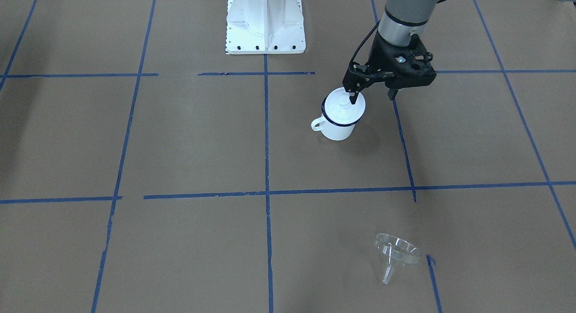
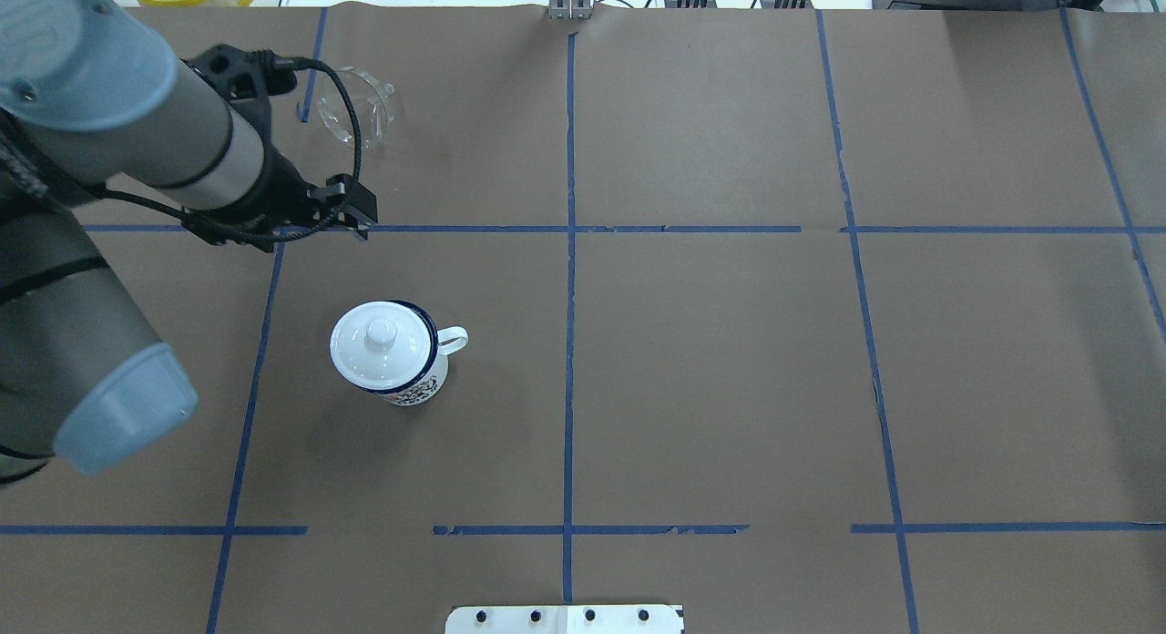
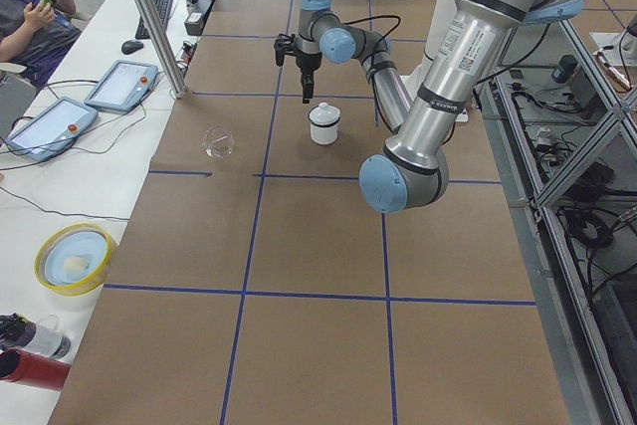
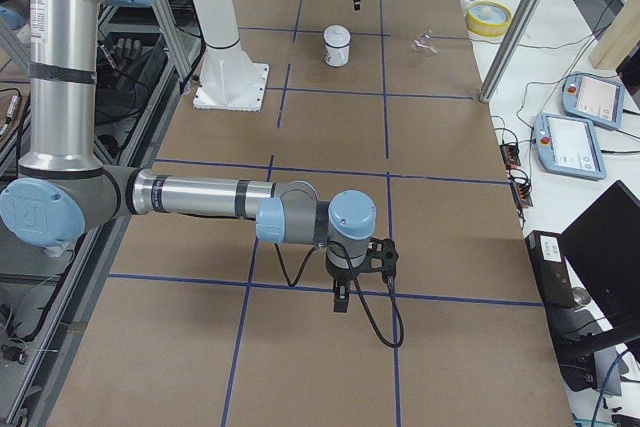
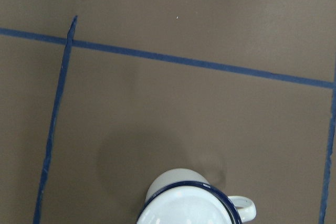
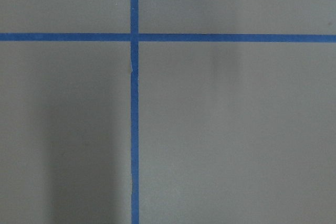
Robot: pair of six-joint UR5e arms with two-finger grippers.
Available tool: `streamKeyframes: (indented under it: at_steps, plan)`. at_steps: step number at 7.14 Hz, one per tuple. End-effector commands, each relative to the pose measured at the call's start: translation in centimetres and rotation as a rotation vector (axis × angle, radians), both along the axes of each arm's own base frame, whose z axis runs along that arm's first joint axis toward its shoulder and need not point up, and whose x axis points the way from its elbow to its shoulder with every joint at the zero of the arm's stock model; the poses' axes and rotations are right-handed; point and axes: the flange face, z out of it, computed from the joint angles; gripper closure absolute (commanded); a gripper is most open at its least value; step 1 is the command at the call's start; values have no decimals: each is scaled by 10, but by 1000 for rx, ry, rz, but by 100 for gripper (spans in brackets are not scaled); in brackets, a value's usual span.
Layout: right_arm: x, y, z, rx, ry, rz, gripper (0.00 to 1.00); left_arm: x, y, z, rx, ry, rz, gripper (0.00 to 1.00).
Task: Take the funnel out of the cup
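The clear funnel (image 1: 396, 253) lies on its side on the brown table, far from the cup; it also shows in the overhead view (image 2: 357, 115). The white cup (image 1: 338, 126) with a dark blue rim stands upright with a white knobbed lid (image 1: 344, 104) on top. In the overhead view the cup (image 2: 414, 383) stands nearer the robot than the funnel. My left gripper (image 1: 373, 96) is open and empty, above the table between cup and funnel, just beside the cup. The cup's rim shows at the bottom of the left wrist view (image 5: 189, 203). My right gripper (image 4: 340, 299) shows only in the exterior right view; it is open and empty.
The robot's white base (image 1: 265, 25) stands at the table's near edge. A yellow-rimmed bowl (image 3: 73, 258) sits off the table's far side, by tablets (image 3: 50, 124) and a seated operator (image 3: 30, 7). Blue tape lines grid the table.
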Motion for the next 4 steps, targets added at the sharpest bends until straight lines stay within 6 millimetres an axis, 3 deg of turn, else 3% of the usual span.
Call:
streamKeyframes:
  at_steps: [1, 2, 4]
  plan:
    - [0, 0, 0, 0, 0, 0, 0, -99, -34, 34, 122, -23, 83, 0]
    - [0, 0, 1, -1, 0, 0, 0, -171, -51, 81, 190, -78, 135, 0]
    - [0, 0, 1, -1, 0, 0, 0, -324, -76, 199, 264, -168, 236, 0]
